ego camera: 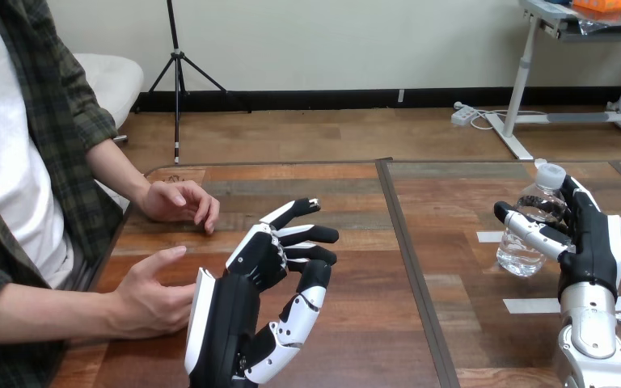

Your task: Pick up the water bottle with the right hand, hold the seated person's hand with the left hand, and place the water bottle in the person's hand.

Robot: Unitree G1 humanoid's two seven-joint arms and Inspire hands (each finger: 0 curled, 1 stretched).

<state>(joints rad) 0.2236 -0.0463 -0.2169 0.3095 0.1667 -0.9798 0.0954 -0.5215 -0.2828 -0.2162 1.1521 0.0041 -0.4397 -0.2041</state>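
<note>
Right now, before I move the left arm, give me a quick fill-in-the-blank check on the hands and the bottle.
1. The right hand has its fingers curled round the ____.
2. That thing stands with its cap pointing ____.
3. The left hand, beside the person's lower hand, has its fingers ____ and holds nothing.
4. The person's upper hand lies near the ____ edge of the table.
Missing words: water bottle; up; open; left.
</note>
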